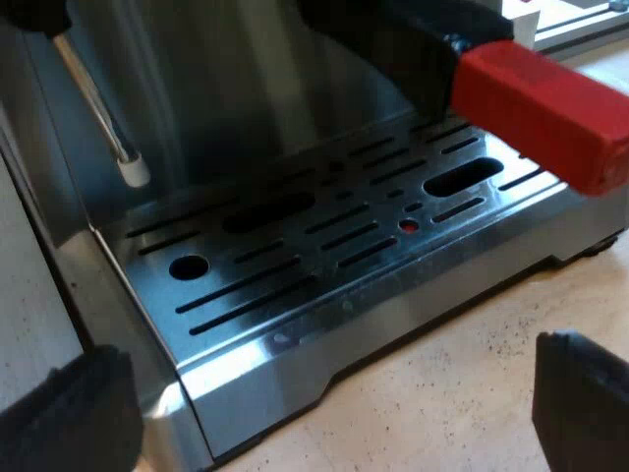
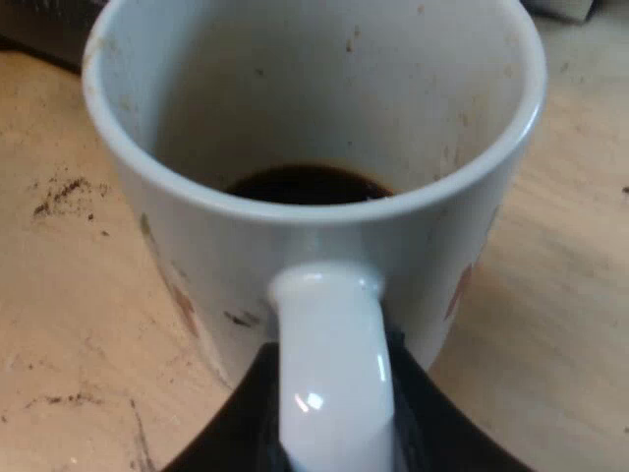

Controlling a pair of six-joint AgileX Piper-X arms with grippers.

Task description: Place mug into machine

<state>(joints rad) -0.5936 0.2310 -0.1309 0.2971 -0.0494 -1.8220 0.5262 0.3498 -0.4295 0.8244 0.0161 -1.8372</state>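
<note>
A white mug (image 2: 197, 265) with dark coffee (image 2: 310, 184) in it stands on a light wooden table (image 2: 69, 324). My right gripper (image 2: 329, 403) is shut on the mug's handle (image 2: 329, 344), black fingers (image 2: 246, 413) on both sides of it. My left gripper (image 1: 324, 413) is open, with nothing between its fingers (image 1: 69, 413), low in front of the espresso machine's slotted metal drip tray (image 1: 324, 246). The holder's dark handle with its red end (image 1: 545, 108) sticks out from the machine's front above the tray.
A steam wand (image 1: 98, 108) with a white tip hangs over one end of the drip tray. Coffee grounds speckle the wooden table (image 1: 462, 383) before the machine and beside the mug. The tray's surface carries nothing.
</note>
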